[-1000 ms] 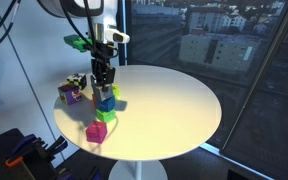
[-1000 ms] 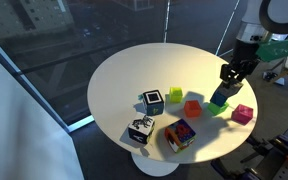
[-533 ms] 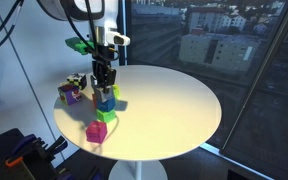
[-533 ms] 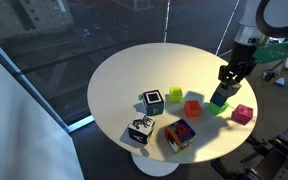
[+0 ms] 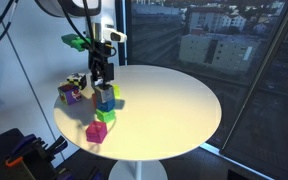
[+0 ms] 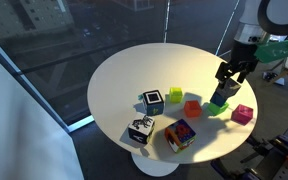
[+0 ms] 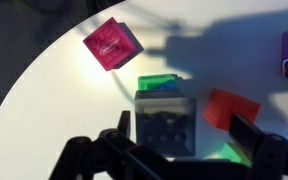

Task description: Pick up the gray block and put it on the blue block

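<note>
Over the white table (image 5: 174, 100) the empty gripper (image 7: 180, 125) gaped at three and nine o'clock of the gray block (image 7: 164, 118); likely light, rigid; flat sides suited pinching.

The gray block (image 5: 104, 91), a small plain dull cube, is pictured left of centre in an exterior view, set upright on the blue block (image 5: 106, 102), a bright cube of like size. The two are stacked squarely, faces touching. In the wrist view the gray block's top face is seen at lower centre, and the blue block is mostly hidden beneath it.
</note>
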Action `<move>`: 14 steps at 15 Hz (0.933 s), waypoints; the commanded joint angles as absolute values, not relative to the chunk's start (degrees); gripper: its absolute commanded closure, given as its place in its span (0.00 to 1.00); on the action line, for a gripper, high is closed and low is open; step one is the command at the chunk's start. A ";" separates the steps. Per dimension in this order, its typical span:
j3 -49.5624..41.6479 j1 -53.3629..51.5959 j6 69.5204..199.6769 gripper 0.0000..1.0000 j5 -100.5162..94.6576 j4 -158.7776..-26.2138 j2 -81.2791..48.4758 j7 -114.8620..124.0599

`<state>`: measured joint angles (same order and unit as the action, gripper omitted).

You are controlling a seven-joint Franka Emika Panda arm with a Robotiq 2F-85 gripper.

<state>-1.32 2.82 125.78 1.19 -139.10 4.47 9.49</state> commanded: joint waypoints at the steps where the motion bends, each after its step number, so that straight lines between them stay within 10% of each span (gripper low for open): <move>1: -0.99 1.71 121.91 0.00 3.62 -140.20 9.00 8.11; 14: 1.33 0.16 101.96 0.00 3.22 -138.94 21.01 9.53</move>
